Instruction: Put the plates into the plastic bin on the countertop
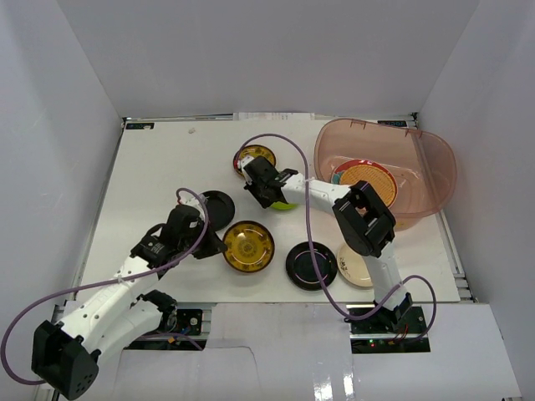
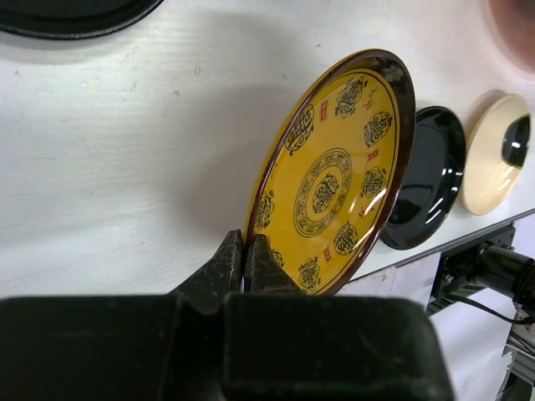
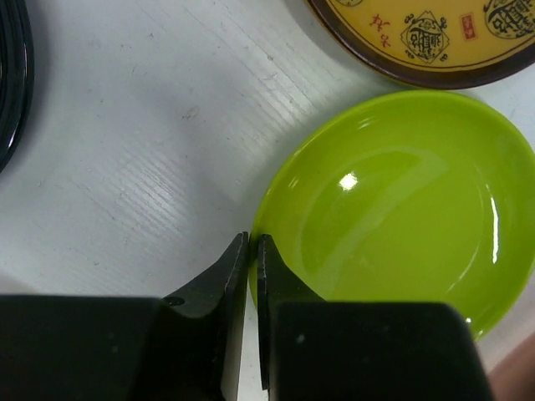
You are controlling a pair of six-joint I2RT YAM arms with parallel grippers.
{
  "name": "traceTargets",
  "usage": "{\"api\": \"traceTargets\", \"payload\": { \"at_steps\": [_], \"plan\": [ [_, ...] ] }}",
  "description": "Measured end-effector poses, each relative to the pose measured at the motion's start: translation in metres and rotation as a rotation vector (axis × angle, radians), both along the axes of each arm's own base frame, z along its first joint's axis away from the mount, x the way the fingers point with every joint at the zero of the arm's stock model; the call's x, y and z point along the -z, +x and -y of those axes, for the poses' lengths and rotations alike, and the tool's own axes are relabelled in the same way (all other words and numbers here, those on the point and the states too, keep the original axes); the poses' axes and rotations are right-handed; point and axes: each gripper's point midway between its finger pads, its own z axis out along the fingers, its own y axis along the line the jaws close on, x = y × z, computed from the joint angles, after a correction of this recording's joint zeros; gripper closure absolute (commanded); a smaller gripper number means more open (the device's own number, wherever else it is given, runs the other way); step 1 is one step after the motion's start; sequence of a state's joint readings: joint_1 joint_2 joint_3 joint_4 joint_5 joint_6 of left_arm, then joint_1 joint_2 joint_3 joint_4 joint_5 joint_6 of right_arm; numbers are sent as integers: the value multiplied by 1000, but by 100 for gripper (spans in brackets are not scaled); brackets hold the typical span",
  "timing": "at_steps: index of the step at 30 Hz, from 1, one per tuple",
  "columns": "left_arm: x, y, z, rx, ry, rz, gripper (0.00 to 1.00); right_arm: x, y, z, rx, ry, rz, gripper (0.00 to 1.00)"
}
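My left gripper [image 1: 215, 242] [image 2: 243, 249] is shut on the rim of a patterned yellow plate [image 1: 248, 246] [image 2: 334, 180], which is tilted up from the countertop [image 1: 159, 184]. My right gripper [image 1: 272, 195] [image 3: 252, 246] is shut on the rim of a lime green plate [image 1: 286, 204] [image 3: 401, 209]. A second patterned yellow plate [image 1: 255, 155] [image 3: 426, 42] lies just behind it. The plastic bin [image 1: 426, 159] stands at the back right and holds a woven orange-tan plate [image 1: 366, 180] on top of others.
A dark plate [image 1: 219, 205] [image 2: 67, 12] lies beside the left arm. A black plate [image 1: 311, 265] [image 2: 426, 180] and a cream plate [image 1: 355, 267] [image 2: 493, 154] lie near the front edge by the right arm's base. White walls enclose the table.
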State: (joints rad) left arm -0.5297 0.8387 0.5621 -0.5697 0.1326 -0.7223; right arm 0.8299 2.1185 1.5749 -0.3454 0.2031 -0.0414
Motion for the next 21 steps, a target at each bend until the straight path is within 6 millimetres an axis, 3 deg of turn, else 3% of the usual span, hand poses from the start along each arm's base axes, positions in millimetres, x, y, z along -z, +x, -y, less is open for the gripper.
{"api": "traceTargets", "payload": {
  "at_steps": [5,8,11,16,18,21],
  "plan": [
    [-23,5,0,-4,-18,59,100,-6,-8,-5,-8,-38,43,92],
    [-34,7,1,-3,-32,89,100,-29,-13,-8,-13,-22,73,92],
    [-39,7,1,1,-40,108,100,-80,-16,-10,-12,55,136,92],
    [-54,7,5,20,-71,146,100,-200,-16,0,26,233,314,92],
    [-64,10,9,32,-93,167,100,-240,-12,14,64,276,397,92],
    [-78,15,19,58,-130,192,100,-271,1,47,145,296,467,92]
  ]
}}
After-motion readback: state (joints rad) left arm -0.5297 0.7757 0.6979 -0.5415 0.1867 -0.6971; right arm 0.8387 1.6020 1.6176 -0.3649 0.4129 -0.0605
